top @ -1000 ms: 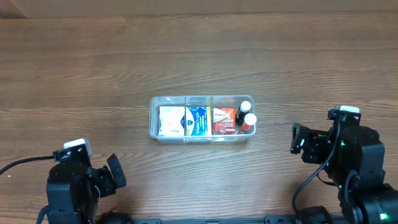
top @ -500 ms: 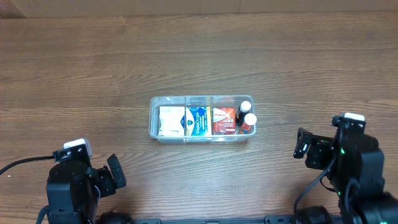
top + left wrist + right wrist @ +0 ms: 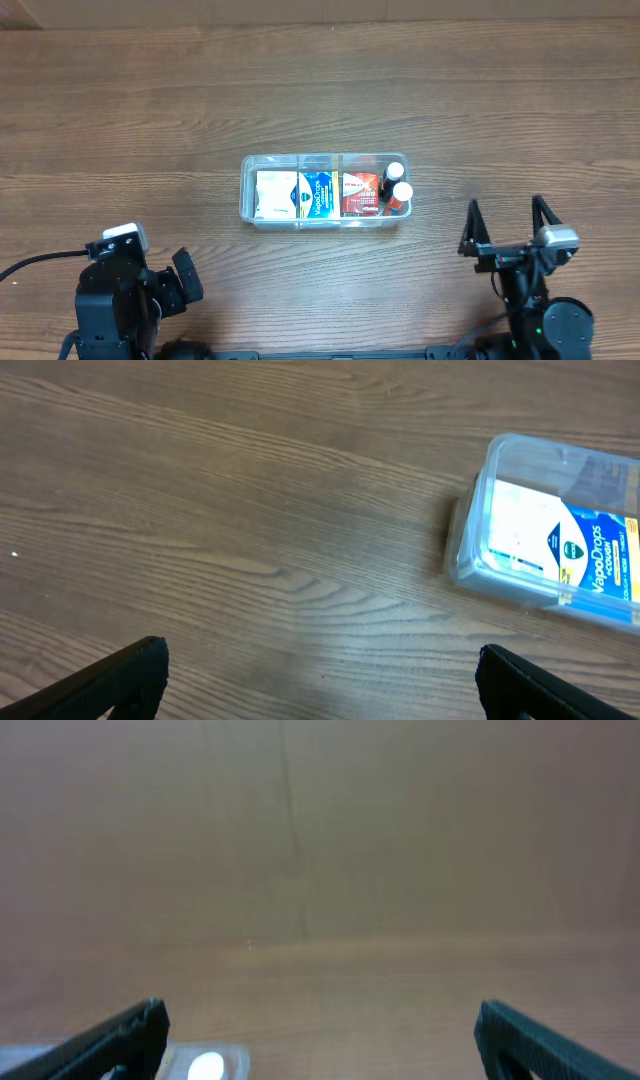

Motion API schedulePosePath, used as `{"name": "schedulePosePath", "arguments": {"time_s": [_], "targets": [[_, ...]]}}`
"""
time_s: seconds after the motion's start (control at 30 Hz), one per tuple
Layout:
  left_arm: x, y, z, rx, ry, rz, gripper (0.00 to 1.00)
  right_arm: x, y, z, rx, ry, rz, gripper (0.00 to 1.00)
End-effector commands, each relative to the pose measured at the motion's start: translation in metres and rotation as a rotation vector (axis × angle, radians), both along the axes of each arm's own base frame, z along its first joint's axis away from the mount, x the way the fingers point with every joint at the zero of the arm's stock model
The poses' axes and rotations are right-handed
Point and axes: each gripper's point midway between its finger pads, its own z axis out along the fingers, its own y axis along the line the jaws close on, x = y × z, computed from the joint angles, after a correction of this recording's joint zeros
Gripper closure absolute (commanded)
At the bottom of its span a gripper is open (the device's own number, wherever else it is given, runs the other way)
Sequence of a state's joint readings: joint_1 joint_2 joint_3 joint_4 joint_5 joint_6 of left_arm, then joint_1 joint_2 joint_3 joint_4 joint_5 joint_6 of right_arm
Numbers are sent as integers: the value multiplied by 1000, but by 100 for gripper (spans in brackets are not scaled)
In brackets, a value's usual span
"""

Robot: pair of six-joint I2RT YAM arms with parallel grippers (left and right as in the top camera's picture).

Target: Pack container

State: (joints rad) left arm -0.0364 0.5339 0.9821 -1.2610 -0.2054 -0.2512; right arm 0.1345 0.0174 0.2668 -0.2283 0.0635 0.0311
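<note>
A wooden tabletop (image 3: 320, 80) is seen from above, with its grain running from side to side. Two black arms are placed at its near edge: the left arm (image 3: 120, 300) at one corner and the right arm (image 3: 548, 322) at the other. Both are well apart from the container (image 3: 322, 158).

One container is counted, set near the middle of the tabletop with its long side running left to right. It is made of clear plastic, rectangular with rounded corners and a raised rim, and its contents can be read through the walls.

Three small boxes are laid flat inside it in a row: a white box (image 3: 272, 194) at the left end, a blue box (image 3: 317, 194) beside it, and a red box (image 3: 359, 194) next. One dark bottle and one orange-red bottle with white caps are stood at the right end, one bottle (image 3: 396, 170) behind the other bottle (image 3: 402, 191).

The left claw (image 3: 320, 670) is spread wide with nothing between its fingers, and one end of the container is shown ahead of it. The right claw (image 3: 505, 228) is likewise spread wide and nothing is held. Its wrist view is blurred.
</note>
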Motion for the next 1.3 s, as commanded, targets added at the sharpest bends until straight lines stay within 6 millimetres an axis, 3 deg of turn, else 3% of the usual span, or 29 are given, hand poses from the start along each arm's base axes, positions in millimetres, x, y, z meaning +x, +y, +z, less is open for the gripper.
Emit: {"name": "schedulePosePath", "arguments": {"time_s": [0.0, 0.3, 1.27], "targets": [[0, 2, -1, 11, 1, 4, 0, 10, 6, -17, -34, -57, 22, 0], [0, 2, -1, 11, 1, 4, 0, 22, 10, -87, -59, 98, 40, 0], [0, 2, -1, 11, 1, 4, 0, 21, 12, -86, -99, 89, 50, 0]]}}
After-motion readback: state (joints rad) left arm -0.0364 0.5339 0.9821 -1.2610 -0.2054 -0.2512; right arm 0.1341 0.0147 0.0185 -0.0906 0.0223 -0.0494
